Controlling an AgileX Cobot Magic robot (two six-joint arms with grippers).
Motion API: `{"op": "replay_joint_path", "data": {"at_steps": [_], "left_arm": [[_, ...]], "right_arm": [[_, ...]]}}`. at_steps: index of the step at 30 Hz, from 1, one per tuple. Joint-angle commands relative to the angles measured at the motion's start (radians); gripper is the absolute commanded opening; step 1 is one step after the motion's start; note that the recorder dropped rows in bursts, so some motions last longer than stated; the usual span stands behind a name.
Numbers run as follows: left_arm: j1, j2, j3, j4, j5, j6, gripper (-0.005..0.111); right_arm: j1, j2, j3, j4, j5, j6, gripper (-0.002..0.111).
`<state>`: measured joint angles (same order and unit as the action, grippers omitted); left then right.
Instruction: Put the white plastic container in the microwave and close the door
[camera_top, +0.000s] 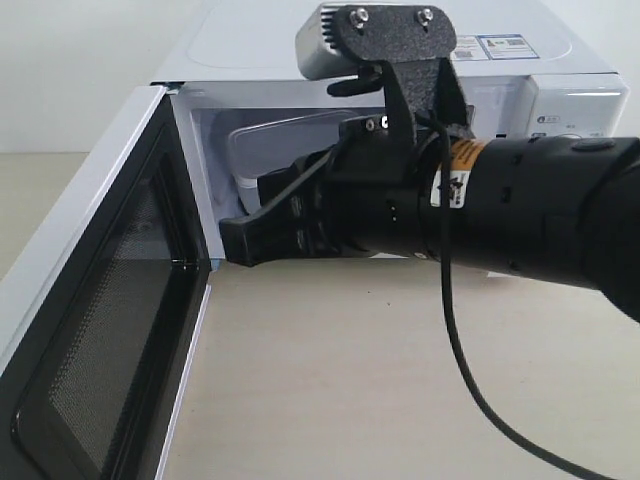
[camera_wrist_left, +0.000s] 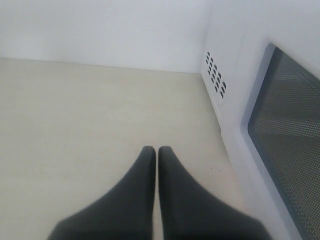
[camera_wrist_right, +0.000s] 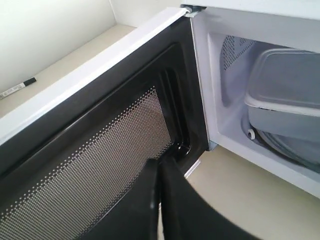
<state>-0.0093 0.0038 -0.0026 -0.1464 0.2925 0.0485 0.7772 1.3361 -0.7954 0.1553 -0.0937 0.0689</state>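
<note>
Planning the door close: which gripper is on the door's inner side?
The right gripper, shut, by the door's black mesh face; the left gripper is at its outer side.

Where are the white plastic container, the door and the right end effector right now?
white plastic container (camera_wrist_right: 287, 75), right wrist view, on its flat lid.
door (camera_wrist_right: 100, 165), right wrist view, on the mesh inner face.
right end effector (camera_wrist_right: 160, 163), right wrist view, between its shut fingertips.

Closed right hand (camera_wrist_right: 160, 165), nothing between its fingers; tips near the mesh inner face of the door (camera_wrist_right: 100, 145), contact unclear. The door is wide open. Lidded container (camera_wrist_right: 285, 85) sits inside the microwave (camera_wrist_right: 212, 75). A pen (camera_wrist_right: 17, 87) lies on the table (camera_wrist_right: 240, 195) beyond the door.
</note>
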Motion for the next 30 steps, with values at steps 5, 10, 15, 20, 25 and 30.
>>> {"op": "replay_joint_path", "data": {"at_steps": [5, 10, 15, 20, 25, 30], "left_arm": [[0.005, -0.004, 0.003, 0.001, 0.003, 0.005, 0.004], [0.005, -0.004, 0.003, 0.001, 0.003, 0.005, 0.004], [0.005, -0.004, 0.003, 0.001, 0.003, 0.005, 0.004], [0.005, -0.004, 0.003, 0.001, 0.003, 0.005, 0.004], [0.005, -0.004, 0.003, 0.001, 0.003, 0.005, 0.004], [0.005, -0.004, 0.003, 0.001, 0.003, 0.005, 0.004]], "right_arm": [[-0.001, -0.091, 0.005, -0.012, 0.049, -0.138, 0.0], [-0.079, -0.218, 0.005, -0.012, 0.119, -0.138, 0.0], [-0.273, -0.356, 0.042, -0.012, 0.181, -0.078, 0.0], [-0.477, -0.537, 0.184, -0.01, 0.195, -0.036, 0.0], [-0.669, -0.827, 0.42, -0.01, 0.195, -0.022, 0.0], [-0.776, -1.135, 0.632, -0.013, 0.187, -0.032, 0.0]]}}
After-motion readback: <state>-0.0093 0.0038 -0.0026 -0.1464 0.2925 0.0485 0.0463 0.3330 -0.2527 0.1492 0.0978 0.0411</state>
